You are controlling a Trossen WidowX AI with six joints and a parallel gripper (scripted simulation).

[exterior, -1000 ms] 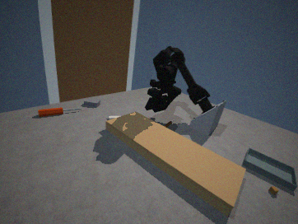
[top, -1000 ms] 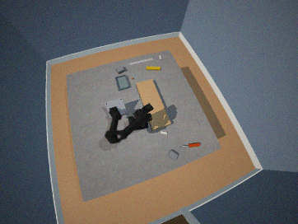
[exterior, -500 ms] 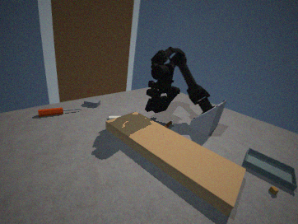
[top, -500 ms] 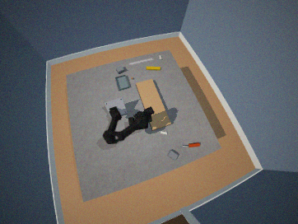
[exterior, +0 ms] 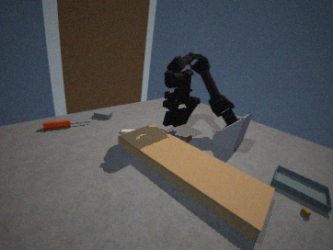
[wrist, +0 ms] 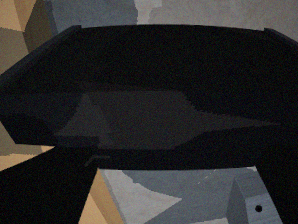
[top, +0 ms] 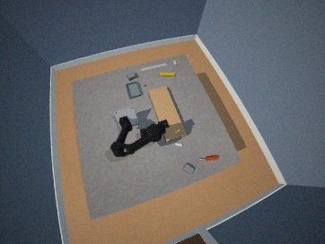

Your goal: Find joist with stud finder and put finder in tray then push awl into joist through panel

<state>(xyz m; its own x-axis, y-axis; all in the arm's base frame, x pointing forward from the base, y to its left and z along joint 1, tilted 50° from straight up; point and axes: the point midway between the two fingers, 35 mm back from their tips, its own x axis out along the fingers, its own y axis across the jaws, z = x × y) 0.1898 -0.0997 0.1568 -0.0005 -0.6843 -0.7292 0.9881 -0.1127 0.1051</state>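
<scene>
The floor panel (top: 162,104) (exterior: 202,176) is a long tan board lying flat on the grey mat (top: 103,179). My gripper (top: 162,130) (exterior: 177,111) hangs just above the panel's shadowed end, on the side facing the arm base, and is shut on the dark stud finder (exterior: 177,119) (wrist: 153,96). The stud finder fills most of the wrist view. The tray (top: 134,90) (exterior: 301,186) is a shallow grey-green dish beyond the panel's other end. The awl (top: 210,158) (exterior: 57,124) has an orange handle and lies flat on the mat, away from the panel.
A small grey block (top: 188,168) (exterior: 102,115) lies near the awl. A white stub (top: 179,144) (exterior: 127,130) lies by the panel's end. A yellow bar (top: 167,74), a white strip (top: 153,68) and another grey block (top: 131,76) lie at the far side. A small orange cube (exterior: 305,211) sits by the tray.
</scene>
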